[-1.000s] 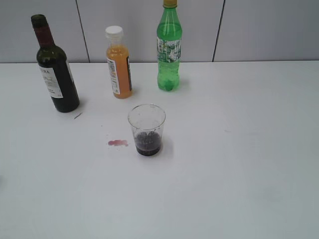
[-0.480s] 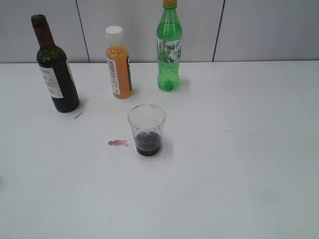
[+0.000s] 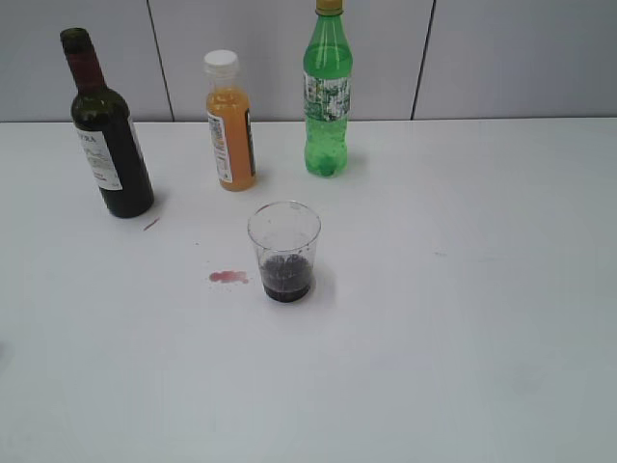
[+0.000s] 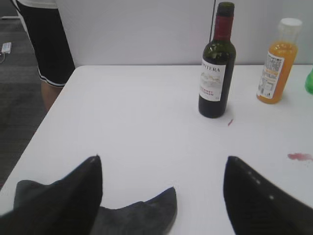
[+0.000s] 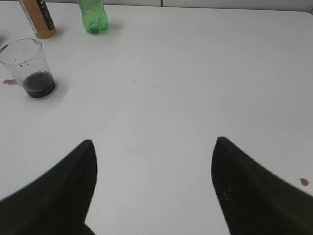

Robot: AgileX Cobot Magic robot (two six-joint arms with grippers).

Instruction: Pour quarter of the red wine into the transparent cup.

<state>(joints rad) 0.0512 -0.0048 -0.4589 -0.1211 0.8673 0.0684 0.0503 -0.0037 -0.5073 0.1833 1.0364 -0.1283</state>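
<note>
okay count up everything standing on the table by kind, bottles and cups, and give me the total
Bottles: 3, namely the wine bottle, the orange juice bottle and the green soda bottle.
Cups: 1, the clear cup with dark wine in its base.
Total: 4

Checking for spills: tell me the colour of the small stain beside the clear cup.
Pinkish-red stain, clearest in the exterior view.

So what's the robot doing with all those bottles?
Right now it isn't holding anything. Both grippers, left and right, are open, the left over a dark grey cloth and the right over bare table. The wine bottle stands upright, and the clear cup has a little dark red wine in the bottom. A small pink spill sits beside the cup.
</note>
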